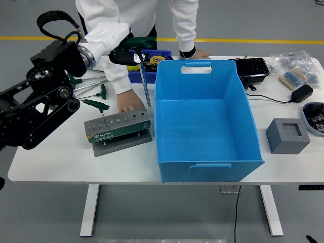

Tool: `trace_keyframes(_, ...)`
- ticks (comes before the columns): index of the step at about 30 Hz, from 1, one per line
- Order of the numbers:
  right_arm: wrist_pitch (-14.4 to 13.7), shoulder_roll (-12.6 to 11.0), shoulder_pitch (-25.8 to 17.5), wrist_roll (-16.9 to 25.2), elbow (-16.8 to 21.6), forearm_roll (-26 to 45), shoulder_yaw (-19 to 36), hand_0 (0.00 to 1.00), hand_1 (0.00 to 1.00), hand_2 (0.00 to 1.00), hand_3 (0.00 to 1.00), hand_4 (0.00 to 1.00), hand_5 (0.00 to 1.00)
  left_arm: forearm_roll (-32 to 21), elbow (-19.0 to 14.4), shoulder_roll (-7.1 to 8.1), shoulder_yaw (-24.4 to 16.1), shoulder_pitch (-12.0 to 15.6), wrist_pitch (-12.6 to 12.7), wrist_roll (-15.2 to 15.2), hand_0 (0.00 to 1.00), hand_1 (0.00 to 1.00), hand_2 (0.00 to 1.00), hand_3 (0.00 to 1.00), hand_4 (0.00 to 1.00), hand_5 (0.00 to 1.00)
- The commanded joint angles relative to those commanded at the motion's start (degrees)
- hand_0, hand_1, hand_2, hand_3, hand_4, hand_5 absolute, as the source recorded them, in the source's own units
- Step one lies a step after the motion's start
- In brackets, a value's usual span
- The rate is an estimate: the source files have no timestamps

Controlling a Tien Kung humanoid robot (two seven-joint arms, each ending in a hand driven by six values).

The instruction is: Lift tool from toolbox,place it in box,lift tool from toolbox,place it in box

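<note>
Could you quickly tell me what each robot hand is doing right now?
Left hand: closed on the T-handle tool, lifted above the tool holder.
Right hand: not in view.
</note>
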Motion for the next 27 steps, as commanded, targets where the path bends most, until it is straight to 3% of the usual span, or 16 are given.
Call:
trace_keyframes(4,0.0,0.0,0.0,0.0,0.0,-0.2,0.1,0.688,0.649,0.707,0.556,0.789,0.719,-0.5,-2.3,0.02,-1.8,-1.3,-0.8,0.6,0.061,0.002,0.034,0.086,0.714,0.612)
trace_keyframes(8,0.0,0.0,0.0,-0.1,0.0,-0.3,0.2,0.688,0.649,0.707,0.556,0.789,0.719,-1.4,-5.7,-1.6,-4.1,-1.5,0.0,0.6,0.061,0.002,0.034,0.086,0.714,0.612)
trace_keyframes(11,-0.1,0.0,0.0,-0.1,0.0,-0.5,0.3,0.688,0.649,0.707,0.557,0.788,0.719,-3.1,-7.7,-3.22,-3.1,-1.4,1.7,0.1,0.061,0.002,0.035,0.084,0.712,0.617)
trace_keyframes(16,-0.1,0.1,0.0,-0.2,0.0,-0.7,0.4,0.688,0.649,0.707,0.556,0.788,0.718,-5.9,-7.4,-5.62,3.6,-1.5,4.3,-1.4,0.067,0.002,0.035,0.087,0.708,0.616)
trace_keyframes(21,-0.2,0.0,0.0,0.0,0.1,-0.2,0.1,0.688,0.649,0.707,0.556,0.788,0.718,-8.5,-5.7,-6.92,11.7,-1.9,5.5,-3.4,0.067,0.002,0.035,0.087,0.708,0.616)
trace_keyframes(22,-0.2,0.0,0.1,0.0,0.1,-0.2,0.1,0.687,0.649,0.707,0.557,0.787,0.717,-9.4,-5.5,-7.11,12.9,-2.0,5.9,-4.0,0.206,0.135,0.195,0.283,0.746,0.592)
trace_keyframes(27,-0.1,-0.1,0.0,-0.2,0.1,-0.6,0.2,0.687,0.649,0.707,0.557,0.787,0.717,-14.2,-4.2,-8.52,16.3,-2.4,6.1,-8.7,0.206,0.135,0.195,0.283,0.746,0.592)
